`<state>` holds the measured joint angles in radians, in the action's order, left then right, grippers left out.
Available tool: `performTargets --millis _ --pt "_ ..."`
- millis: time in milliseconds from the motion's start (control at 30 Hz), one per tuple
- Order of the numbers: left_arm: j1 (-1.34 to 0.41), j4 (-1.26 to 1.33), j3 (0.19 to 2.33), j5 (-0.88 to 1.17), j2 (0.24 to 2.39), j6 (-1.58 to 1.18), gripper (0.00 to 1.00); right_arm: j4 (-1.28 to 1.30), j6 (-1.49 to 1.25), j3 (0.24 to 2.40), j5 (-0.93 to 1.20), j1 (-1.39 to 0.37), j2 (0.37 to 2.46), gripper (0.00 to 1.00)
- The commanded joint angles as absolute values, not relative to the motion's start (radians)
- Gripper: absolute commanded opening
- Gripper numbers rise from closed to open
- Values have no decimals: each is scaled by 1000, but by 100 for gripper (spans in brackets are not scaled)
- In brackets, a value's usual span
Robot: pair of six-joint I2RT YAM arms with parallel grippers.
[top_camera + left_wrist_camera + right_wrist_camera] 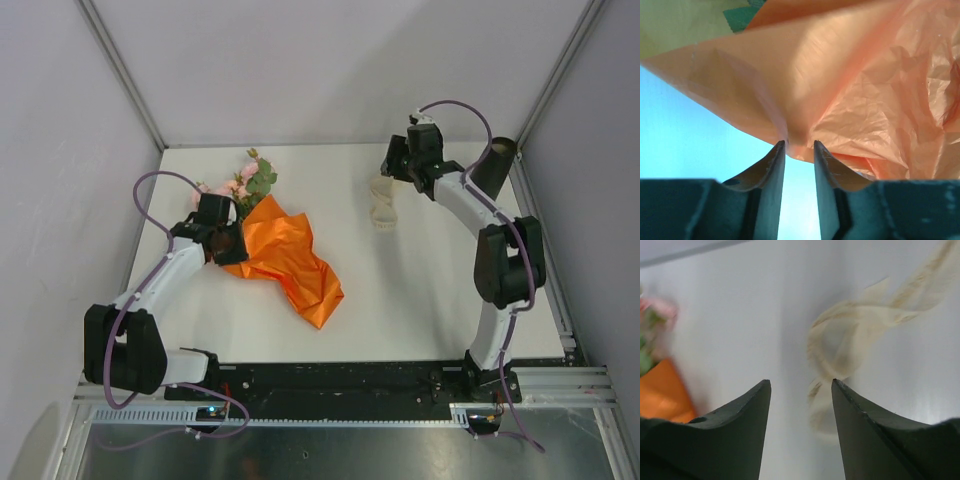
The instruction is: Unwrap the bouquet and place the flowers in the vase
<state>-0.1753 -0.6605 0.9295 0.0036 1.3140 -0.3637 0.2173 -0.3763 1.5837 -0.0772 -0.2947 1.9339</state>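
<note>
The orange-yellow paper (290, 260) lies unfolded and crumpled on the white table (420, 290). The flowers (248, 182), pink blooms with green leaves, stick out past its far left edge. My left gripper (232, 243) sits at the paper's left edge. In the left wrist view that gripper (799, 143) is open by a narrow gap, the paper (855, 85) just beyond its tips. The cream ribbon (384, 205) lies loose on the table right of centre. My right gripper (389, 166) hovers just behind it, open and empty (800, 382), with the ribbon (850, 330) in front. The black vase (496, 165) stands at the back right.
My right arm's forearm (465, 200) crosses in front of the vase. Grey walls with metal corner posts (120, 70) close in the table on three sides. The right wrist view shows flowers (655, 315) and paper (660, 397) at its left edge.
</note>
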Motion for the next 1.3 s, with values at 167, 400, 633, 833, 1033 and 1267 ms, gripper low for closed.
performTargets --millis 167,400,633,833,1033,1267 --pt "-172 -642 944 -65 1202 -372 54 94 -365 1335 455 -402 1755 63" --pt "-178 -633 926 -86 1114 -383 59 45 -378 1282 612 -535 1837 64" --pt "-178 -608 867 -122 927 -398 61 37 -361 1275 583 -620 1926 65" --pt "-178 -601 830 -118 886 -421 63 -7 -363 1276 549 -640 1996 64" --pt "-176 -580 807 -86 1018 -535 68 -54 -382 1275 506 -648 2032 46" --pt "-173 -495 828 -94 1217 -623 65 -115 -428 1275 479 -617 2043 3"
